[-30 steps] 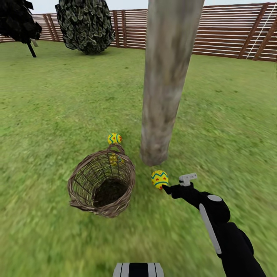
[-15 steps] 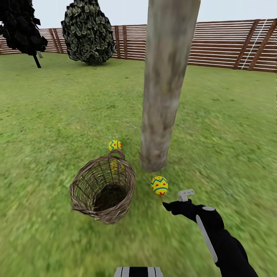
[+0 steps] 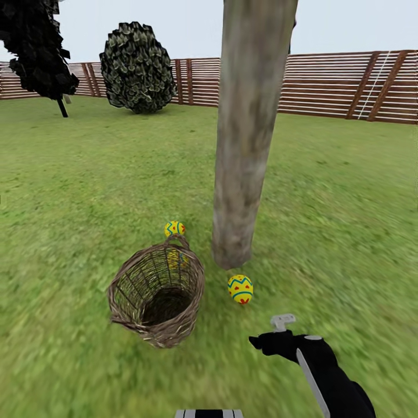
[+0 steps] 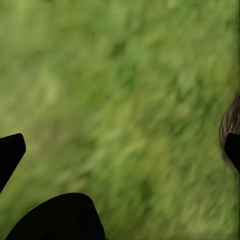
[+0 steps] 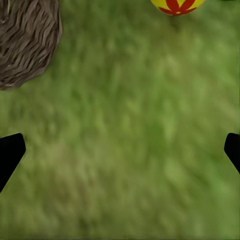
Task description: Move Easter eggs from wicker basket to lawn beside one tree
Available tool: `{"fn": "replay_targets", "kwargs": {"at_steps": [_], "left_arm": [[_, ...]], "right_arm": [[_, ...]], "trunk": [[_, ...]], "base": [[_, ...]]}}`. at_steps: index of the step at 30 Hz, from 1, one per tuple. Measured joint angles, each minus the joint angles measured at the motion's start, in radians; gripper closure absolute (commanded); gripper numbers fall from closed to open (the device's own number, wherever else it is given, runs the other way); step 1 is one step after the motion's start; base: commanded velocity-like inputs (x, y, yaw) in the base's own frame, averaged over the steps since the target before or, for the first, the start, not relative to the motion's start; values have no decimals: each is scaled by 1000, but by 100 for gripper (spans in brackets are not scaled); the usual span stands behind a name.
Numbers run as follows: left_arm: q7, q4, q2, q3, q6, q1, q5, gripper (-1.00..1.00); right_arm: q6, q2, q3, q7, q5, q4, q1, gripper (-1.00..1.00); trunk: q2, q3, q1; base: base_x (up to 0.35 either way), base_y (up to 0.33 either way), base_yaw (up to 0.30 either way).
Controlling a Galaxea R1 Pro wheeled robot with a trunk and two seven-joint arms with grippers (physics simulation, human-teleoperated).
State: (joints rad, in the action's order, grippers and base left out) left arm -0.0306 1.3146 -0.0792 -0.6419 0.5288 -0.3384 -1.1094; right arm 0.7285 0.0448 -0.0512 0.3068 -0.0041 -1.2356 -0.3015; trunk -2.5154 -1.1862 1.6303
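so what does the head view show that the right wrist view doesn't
Head view alone: the tree trunk, the fence, a round bush, a second egg on the grass behind the basket, and the right arm's jaws. Right wrist view alone: its spread black fingertips at the edges. Both: the wicker basket, the egg near the trunk and the lawn.

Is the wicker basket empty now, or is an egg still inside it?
Cannot tell for certain. The basket has a dark bottom with no egg visible, but a yellow patch shows through its far wall, inside or behind.
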Motion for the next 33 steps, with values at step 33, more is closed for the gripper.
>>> {"fn": "replay_targets", "kwargs": {"at_steps": [33], "left_arm": [[-10, 1, -9, 103, 0, 14, 2, -100]], "right_arm": [[4, -9, 0, 0, -1, 3, 1, -100]], "trunk": [[8, 128, -15]], "base": [[0, 0, 0]]}}
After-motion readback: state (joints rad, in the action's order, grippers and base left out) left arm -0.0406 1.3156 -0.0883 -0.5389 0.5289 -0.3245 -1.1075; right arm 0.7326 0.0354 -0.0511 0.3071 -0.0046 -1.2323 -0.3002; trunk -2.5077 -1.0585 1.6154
